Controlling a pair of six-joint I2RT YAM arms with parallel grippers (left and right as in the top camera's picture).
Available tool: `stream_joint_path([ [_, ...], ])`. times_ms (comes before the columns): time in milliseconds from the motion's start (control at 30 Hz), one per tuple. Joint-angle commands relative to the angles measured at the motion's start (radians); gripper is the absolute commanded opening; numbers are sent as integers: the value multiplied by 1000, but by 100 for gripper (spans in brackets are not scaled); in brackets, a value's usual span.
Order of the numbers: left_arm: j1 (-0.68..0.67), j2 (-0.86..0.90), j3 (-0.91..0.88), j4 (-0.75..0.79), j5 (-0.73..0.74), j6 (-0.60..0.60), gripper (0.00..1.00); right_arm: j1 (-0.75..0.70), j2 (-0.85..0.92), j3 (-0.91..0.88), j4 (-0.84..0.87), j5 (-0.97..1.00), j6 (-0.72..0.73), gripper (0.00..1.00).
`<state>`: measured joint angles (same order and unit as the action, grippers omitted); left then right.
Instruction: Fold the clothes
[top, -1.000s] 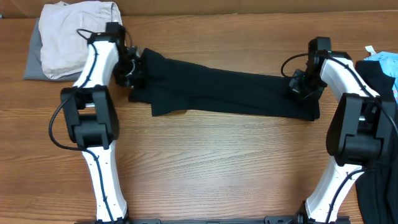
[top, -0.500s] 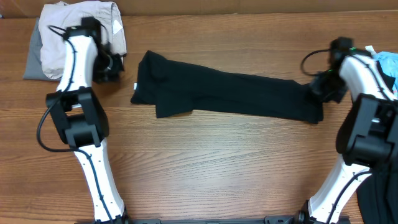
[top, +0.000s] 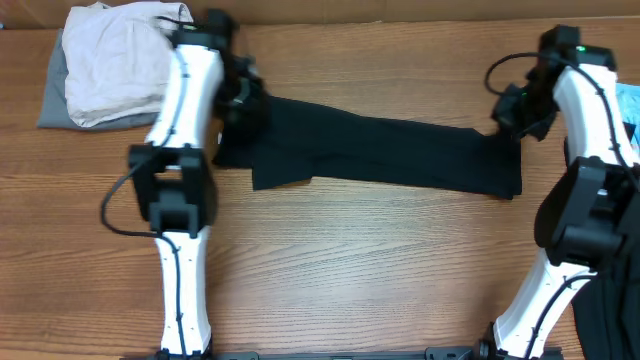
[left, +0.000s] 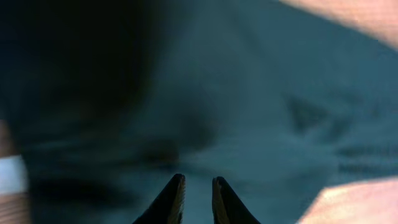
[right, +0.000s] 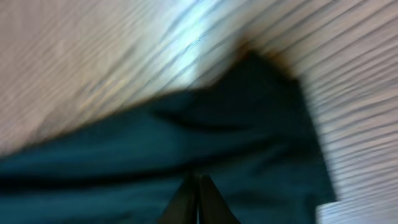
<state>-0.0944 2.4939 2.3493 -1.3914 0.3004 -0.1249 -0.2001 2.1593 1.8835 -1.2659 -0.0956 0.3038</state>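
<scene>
The clothes on the table are chiefly a black T-shirt (top: 380, 150), folded into a long strip across the middle. My left gripper (top: 245, 100) hovers over its left end. In the left wrist view the fingertips (left: 178, 186) stand a narrow gap apart, open, with mostly black fabric (left: 205, 93) beyond them; a small white tag (left: 11, 174) shows at the left edge. My right gripper (top: 515, 110) is over the strip's right end. In the right wrist view it (right: 197, 177) is shut, tips pressed together above the dark cloth (right: 249, 137), with nothing seen between them.
A cream garment (top: 125, 60) lies bunched on a grey one (top: 50, 100) at the back left corner. More black cloth (top: 610, 300) hangs at the right edge, with something light blue (top: 625, 100) behind it. Bare wooden table (top: 350, 260) fills the front.
My left arm swung from beside the cream pile back right, over the shirt's left end, and its jaws parted slightly. My right gripper shifted a little back and right over the right end.
</scene>
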Motion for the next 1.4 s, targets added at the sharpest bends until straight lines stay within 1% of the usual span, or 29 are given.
stream_joint_path([
  [0,-79,-2,-94,42,56,51,21,37,-5,-90,13,-37,-20,5],
  [100,-111,-1,-160,93,55,51,23,53,-5,-160,46,-38,-19,5],
  [200,-115,-1,-229,162,30,34,24,54,-5,-230,100,-38,-16,5],
  [300,-93,-1,-277,201,-11,31,22,54,-5,-288,143,-37,-16,5],
  [467,-27,-1,-300,203,-144,13,17,41,-5,-387,245,-17,-15,5],
  [600,38,-1,-300,175,-230,10,15,15,-5,-438,286,80,72,4],
  [633,57,-1,-300,170,-268,-4,14,5,-5,-438,291,79,75,4],
  [733,92,-1,-298,169,-333,-14,12,-17,-5,-423,292,79,74,4],
  [867,134,-2,-288,169,-338,-13,9,-37,-5,-366,261,80,65,4],
  [967,147,-2,-241,140,-337,-13,4,-38,-10,-288,194,80,60,4],
  [1033,148,-2,-182,99,-337,-13,4,-38,-17,-209,126,80,55,4],
  [1067,148,-2,-145,77,-337,-13,4,-38,-20,-177,99,80,55,5],
  [1133,146,-2,-65,32,-331,-16,4,-39,-28,-79,21,88,55,14],
  [1167,146,-2,-31,14,-328,-26,6,-41,-30,-36,-14,98,55,19],
  [1200,146,-2,3,-2,-325,-37,11,-45,-31,16,-56,113,55,34],
  [1233,146,-2,39,-20,-321,-41,25,-50,-31,61,-90,130,52,57],
  [1267,146,-2,64,-33,-310,-40,40,-56,-31,90,-109,132,34,69],
  [1300,146,-2,83,-45,-303,-40,64,-63,-31,108,-119,131,16,78],
  [1333,146,-2,95,-52,-299,-40,83,-72,-31,117,-124,131,-2,84],
  [1367,146,-2,98,-54,-299,-40,93,-81,-31,117,-124,130,-5,90],
])
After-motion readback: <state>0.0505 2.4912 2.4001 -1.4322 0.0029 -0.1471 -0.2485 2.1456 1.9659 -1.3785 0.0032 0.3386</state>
